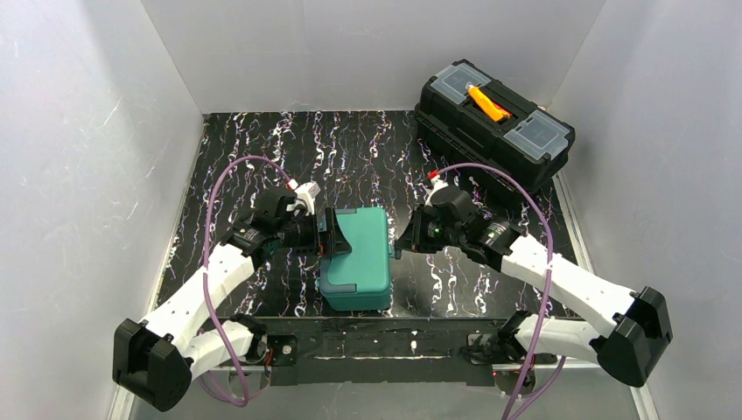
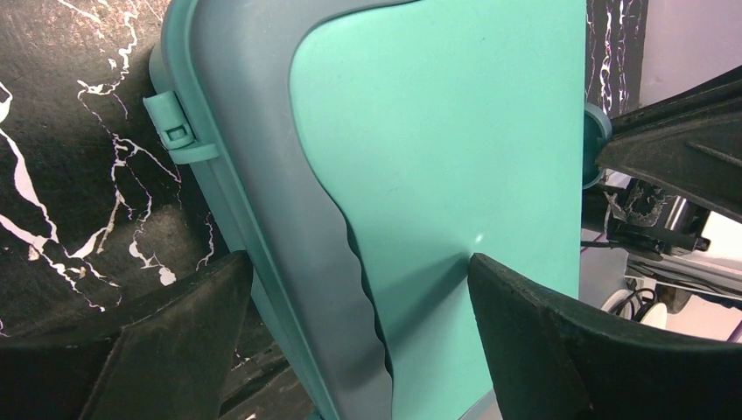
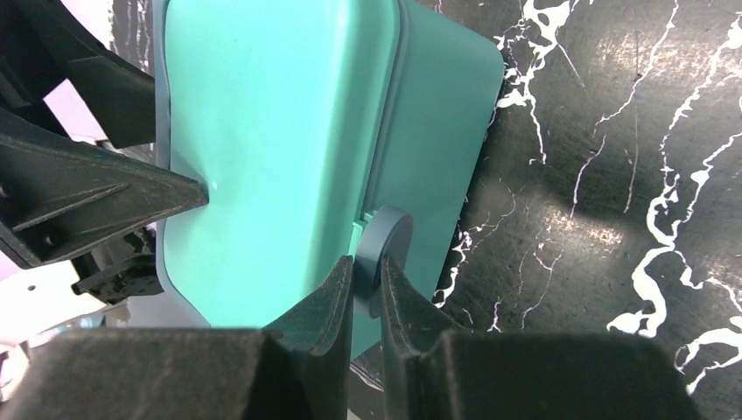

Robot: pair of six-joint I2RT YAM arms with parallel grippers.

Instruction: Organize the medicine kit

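Note:
The teal medicine kit (image 1: 363, 254) lies closed on the dark marbled mat, between my two arms. My left gripper (image 1: 331, 234) stands open and straddles its left edge. In the left wrist view (image 2: 360, 262) one fingertip (image 2: 490, 280) touches the lid (image 2: 455, 131). The other finger sits low beside the wall, with the grey wavy-edged rim (image 2: 254, 131) between them. My right gripper (image 1: 401, 245) is at the kit's right side. In the right wrist view (image 3: 366, 262) it is shut on a round grey-blue knob (image 3: 389, 241) at the lid seam. The kit's contents are hidden.
A black toolbox (image 1: 494, 118) with an orange tool on top stands at the back right, against the wall. White walls enclose the mat on three sides. A small teal clip (image 2: 179, 131) sticks out from the kit's side wall.

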